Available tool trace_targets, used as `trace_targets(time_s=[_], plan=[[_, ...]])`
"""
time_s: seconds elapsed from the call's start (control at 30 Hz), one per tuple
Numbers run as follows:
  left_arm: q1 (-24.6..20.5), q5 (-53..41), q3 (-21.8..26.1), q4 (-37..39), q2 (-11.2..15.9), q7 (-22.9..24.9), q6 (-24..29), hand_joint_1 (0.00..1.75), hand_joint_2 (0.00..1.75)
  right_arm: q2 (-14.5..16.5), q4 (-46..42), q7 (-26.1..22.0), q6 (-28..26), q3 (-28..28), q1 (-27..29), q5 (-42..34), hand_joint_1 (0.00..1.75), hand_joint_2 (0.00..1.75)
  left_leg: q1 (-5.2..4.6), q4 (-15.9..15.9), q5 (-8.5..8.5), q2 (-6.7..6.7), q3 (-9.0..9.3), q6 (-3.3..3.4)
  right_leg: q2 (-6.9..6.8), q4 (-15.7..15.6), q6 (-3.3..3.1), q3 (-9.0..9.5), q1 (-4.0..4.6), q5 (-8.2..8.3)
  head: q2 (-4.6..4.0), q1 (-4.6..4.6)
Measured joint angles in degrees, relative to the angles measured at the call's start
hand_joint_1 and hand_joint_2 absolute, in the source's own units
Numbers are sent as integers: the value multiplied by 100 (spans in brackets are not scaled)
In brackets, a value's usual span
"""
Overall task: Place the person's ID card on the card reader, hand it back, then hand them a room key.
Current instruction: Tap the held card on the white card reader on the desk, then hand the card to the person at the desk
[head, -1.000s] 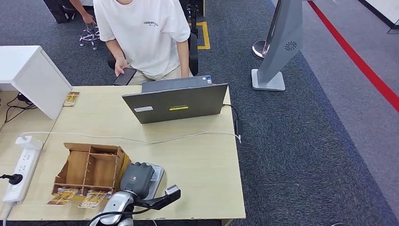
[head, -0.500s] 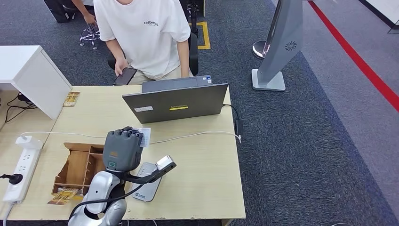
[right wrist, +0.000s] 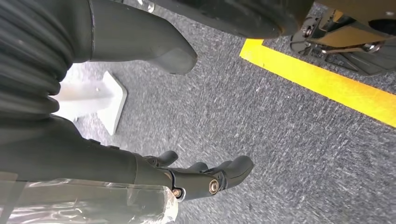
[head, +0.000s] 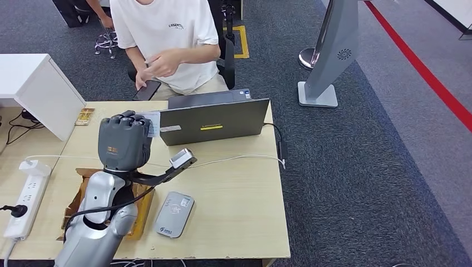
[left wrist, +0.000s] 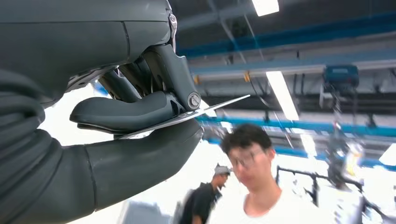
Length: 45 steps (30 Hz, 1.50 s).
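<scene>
ID card: the thin, flat, pale rectangular ID card (head: 153, 123) is pinched in the left robot hand (head: 123, 140), raised above the tabletop and held out toward the person; in the left wrist view its edge (left wrist: 219, 104) shows as a thin pale sliver clamped between the thick grey thumb and the darker fingers (left wrist: 126, 112), jutting past the fingertips.
Left robot hand: grasping the card; smooth dark grey shell with a small orange mark on its back, on a silver arm, just in front of the laptop's left corner.
Right robot hand: the right robot hand (right wrist: 196, 175) hangs over speckled grey carpet (right wrist: 280, 154) beside a yellow floor stripe (right wrist: 327, 88); fingers lightly curled and apart, holding nothing.
Card reader: the flat grey rounded-rectangle card reader (head: 174, 213) lies bare on the tabletop, near the front edge, well below the raised hand.
Person: the person in a white T-shirt (head: 167, 39) sits behind the tabletop, one hand (head: 163, 64) lifted at chest height, the other holding a dark phone (head: 147, 89).
Tabletop: pale wood-grain tabletop (head: 239, 194).
Laptop: open grey laptop (head: 214, 120), lid back facing the robot, a yellow label on it.
Organiser: brown compartmented cardboard tray (head: 142, 203), partly hidden by the arm.
Cable and strip: thin white cable (head: 234, 159) across the tabletop; white plastic power strip (head: 25, 200) at the left.
</scene>
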Motion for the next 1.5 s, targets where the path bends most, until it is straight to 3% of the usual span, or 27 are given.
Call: trace_targets(time_s=[0.1, 0.27, 0.4, 0.6, 1.0, 1.13, 1.5], plan=[[-823, -433, 305, 570, 125, 272, 90, 175, 175, 0, 2, -53, 72, 92, -26, 134, 0, 175, 1, 0, 16, 0, -8, -10, 1, 7, -9, -12, 1, 14, 0, 2], [-2456, -788, 1008, 2382, 558, 376, 333, 175, 175, 0, 4, -85, 191, 244, -72, 213, 0, 175, 2, 0, 40, 23, -23, -38, 29, 28, -31, -49, 1, 41, 0, -2], [-3305, -872, 1377, 3582, 810, 341, 460, 175, 175, 0, 4, -85, 236, 301, -95, 239, 0, 175, 2, -1, 47, 31, -30, -48, 41, 37, -34, -64, 1, 48, 0, -15], [-3643, -909, 1500, 4324, 906, 382, 521, 175, 175, 0, 4, -85, 244, 339, -130, 240, 0, 175, 4, -2, 49, 23, -38, -52, 33, 39, -34, -66, 2, 47, 0, -17], [-3721, -894, 1584, 4745, 947, 446, 403, 175, 175, 0, 4, -58, 280, 408, -130, 249, 0, 175, 4, -2, 49, 24, -39, -52, 34, 39, -34, -68, 2, 47, 0, -18], [-3713, -835, 1628, 4874, 989, 377, 453, 0, 175, 0, 4, -43, 285, 422, -131, 266, 0, 175, 5, -2, 50, 23, -40, -52, 31, 39, -35, -69, 3, 47, 0, -19], [-3522, -780, 1765, 5070, 973, 320, 587, 0, 175, 0, 4, 26, 263, 446, -132, 244, 0, 175, 4, -2, 50, 24, -42, -52, 32, 39, -34, -70, 2, 47, 0, -18]])
